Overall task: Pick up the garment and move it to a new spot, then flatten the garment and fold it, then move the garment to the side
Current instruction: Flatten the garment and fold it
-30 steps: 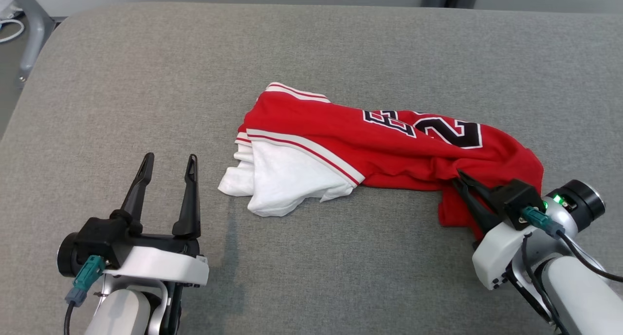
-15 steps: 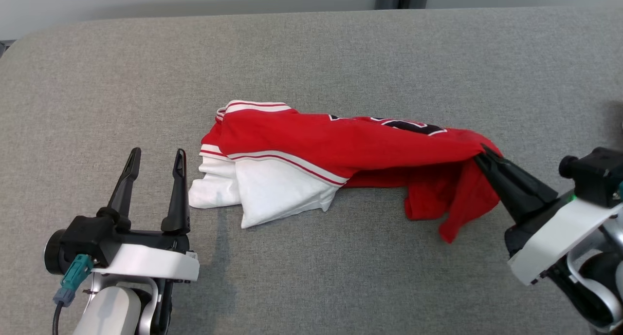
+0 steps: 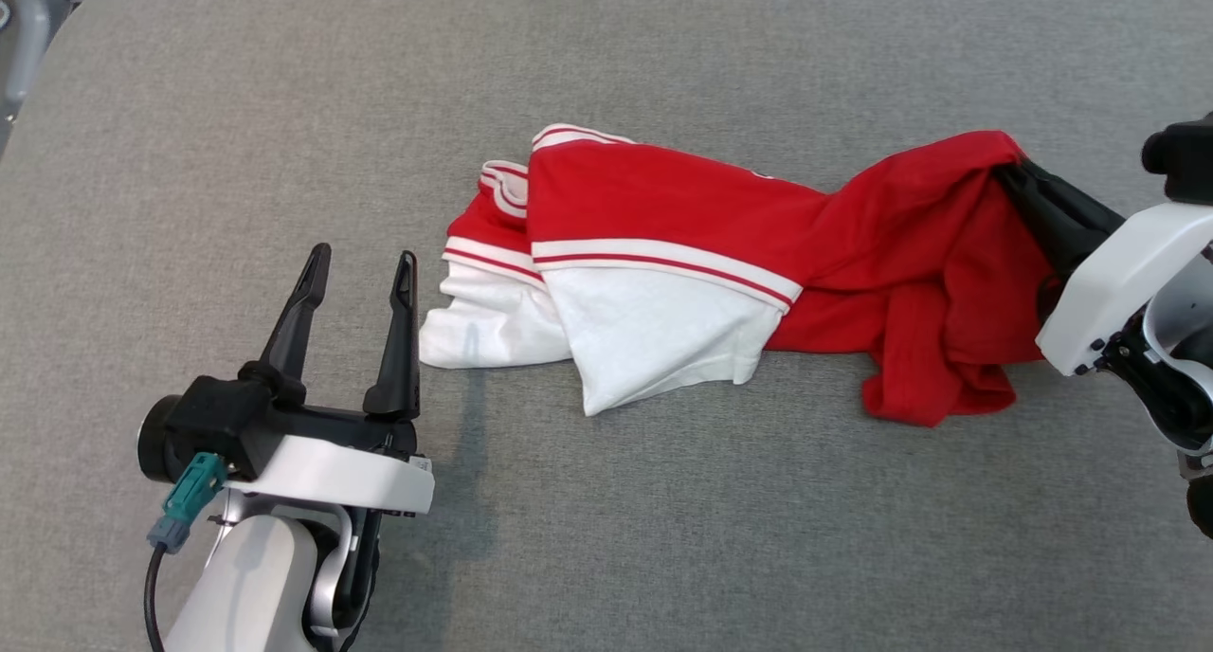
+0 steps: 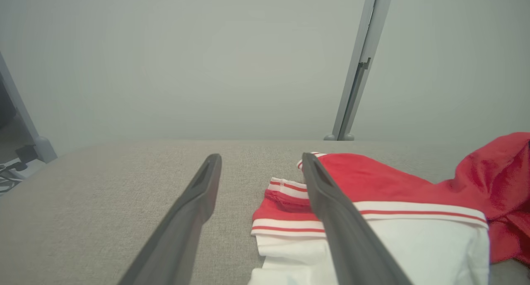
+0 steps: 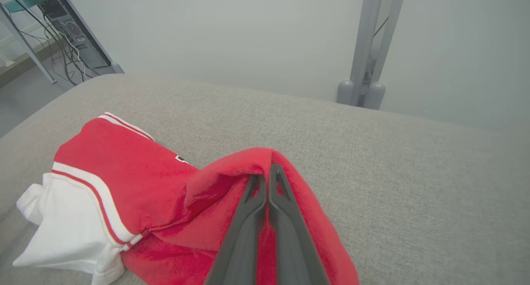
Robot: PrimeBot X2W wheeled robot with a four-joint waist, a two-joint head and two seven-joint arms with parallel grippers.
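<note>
The right gripper (image 5: 268, 175) is pinched tight on the red end of the jersey (image 3: 663, 207), holding it up. The white end lies on the grey padded top (image 3: 663, 538), just beside the left gripper (image 3: 364, 254), spread wide and empty.

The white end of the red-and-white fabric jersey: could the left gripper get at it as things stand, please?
Probably yes: the open left gripper sits just beside the jersey's white end over the grey padded surface, with nothing between them.
</note>
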